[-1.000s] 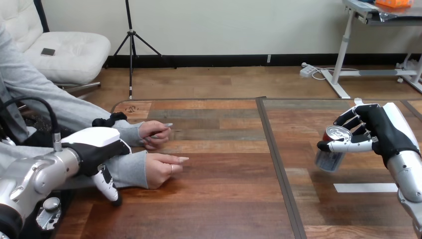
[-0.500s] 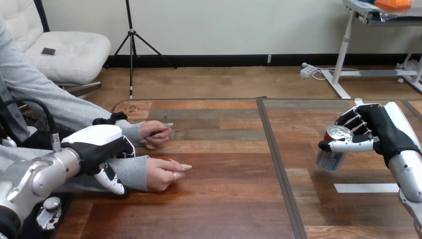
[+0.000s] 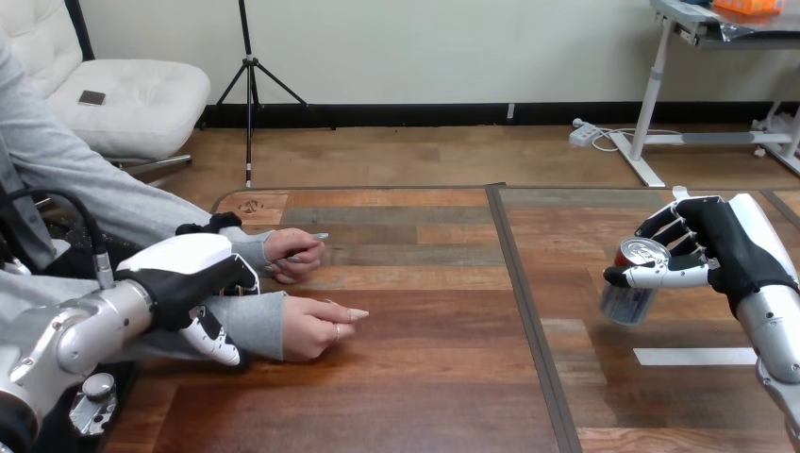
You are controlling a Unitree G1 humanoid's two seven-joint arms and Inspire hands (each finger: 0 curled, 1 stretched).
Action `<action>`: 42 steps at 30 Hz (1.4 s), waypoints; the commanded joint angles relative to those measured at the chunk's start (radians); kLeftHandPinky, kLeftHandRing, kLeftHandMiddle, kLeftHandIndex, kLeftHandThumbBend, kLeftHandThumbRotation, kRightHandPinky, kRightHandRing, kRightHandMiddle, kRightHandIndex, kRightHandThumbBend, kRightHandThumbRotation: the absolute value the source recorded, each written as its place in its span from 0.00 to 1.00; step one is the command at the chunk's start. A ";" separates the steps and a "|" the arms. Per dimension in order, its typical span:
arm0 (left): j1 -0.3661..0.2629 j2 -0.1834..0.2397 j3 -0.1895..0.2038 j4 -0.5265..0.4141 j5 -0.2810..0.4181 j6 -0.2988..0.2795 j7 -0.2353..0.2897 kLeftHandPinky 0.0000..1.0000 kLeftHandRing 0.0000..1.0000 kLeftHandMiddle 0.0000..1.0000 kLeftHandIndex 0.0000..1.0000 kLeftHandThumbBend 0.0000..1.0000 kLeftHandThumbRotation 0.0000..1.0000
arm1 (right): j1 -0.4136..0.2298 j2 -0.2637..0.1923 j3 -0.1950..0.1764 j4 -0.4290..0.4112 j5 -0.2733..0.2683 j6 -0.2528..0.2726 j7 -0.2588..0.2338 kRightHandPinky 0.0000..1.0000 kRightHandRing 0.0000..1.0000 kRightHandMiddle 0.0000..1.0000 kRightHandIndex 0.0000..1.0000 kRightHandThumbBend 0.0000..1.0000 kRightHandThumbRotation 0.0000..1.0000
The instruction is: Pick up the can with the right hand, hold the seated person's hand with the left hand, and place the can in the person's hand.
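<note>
The silver can (image 3: 630, 288) hangs tilted above the table's right half, and my right hand (image 3: 714, 247) is shut on it, fingers round its far side and thumb across its front. The person's near hand (image 3: 321, 327) rests on the table at the left, fingers pointing right. My left hand (image 3: 191, 280) sits over that hand's grey-sleeved wrist (image 3: 257, 323), with fingers curled over the top and the thumb against the near side. The person's far hand (image 3: 293, 255) lies further back on the table, loosely closed and empty.
A dark seam (image 3: 525, 311) splits the table into left and right halves. A white tape strip (image 3: 693, 356) lies on the right half, below the can. A small black object (image 3: 211, 226) sits by the person's far sleeve.
My left hand has moved right along the person's forearm and closed round the wrist. The person's near hand has slid slightly right. The right hand and can have barely moved.
</note>
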 commanded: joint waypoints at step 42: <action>-0.028 0.044 0.166 -0.152 -0.133 -0.067 0.092 0.30 0.36 0.43 0.47 0.68 0.00 | -0.059 -0.025 -0.004 -0.051 -0.003 -0.023 -0.014 0.35 0.39 0.42 0.44 0.83 0.00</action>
